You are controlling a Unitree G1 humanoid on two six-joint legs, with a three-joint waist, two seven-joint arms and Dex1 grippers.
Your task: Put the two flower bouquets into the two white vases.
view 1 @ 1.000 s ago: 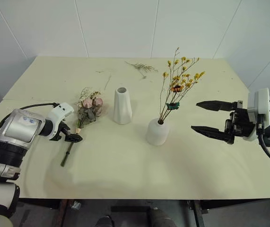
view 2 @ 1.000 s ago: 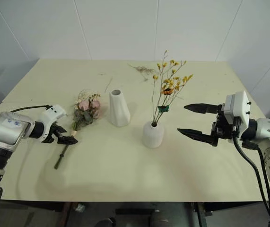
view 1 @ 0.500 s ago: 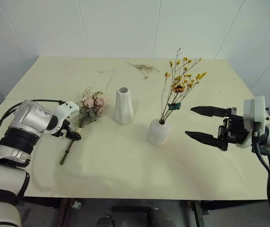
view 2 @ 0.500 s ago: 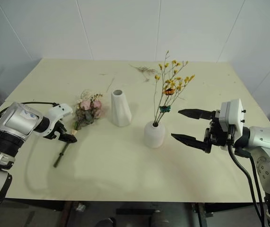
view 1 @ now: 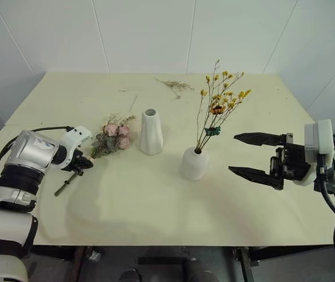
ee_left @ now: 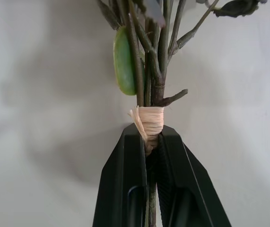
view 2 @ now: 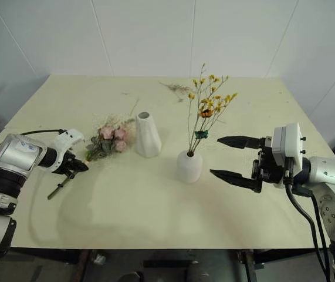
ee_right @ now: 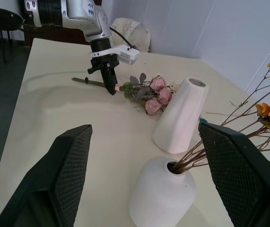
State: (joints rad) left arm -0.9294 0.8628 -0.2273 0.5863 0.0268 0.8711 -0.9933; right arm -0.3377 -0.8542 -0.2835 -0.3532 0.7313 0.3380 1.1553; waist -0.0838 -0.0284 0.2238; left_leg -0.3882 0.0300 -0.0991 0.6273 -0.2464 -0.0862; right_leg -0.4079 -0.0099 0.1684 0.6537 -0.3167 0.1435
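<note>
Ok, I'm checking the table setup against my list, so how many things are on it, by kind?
White vases: 2, the tall cone vase and the rounded vase.
Flower bouquets: 2, the pink rose bouquet and the yellow spray.
Loose dried twigs: 1 cluster at the table's far side.
Total: 5

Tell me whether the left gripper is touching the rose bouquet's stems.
Touching. In the left wrist view the left gripper has its two black fingers closed on the rose bouquet stems, just below the pale raffia tie.
</note>
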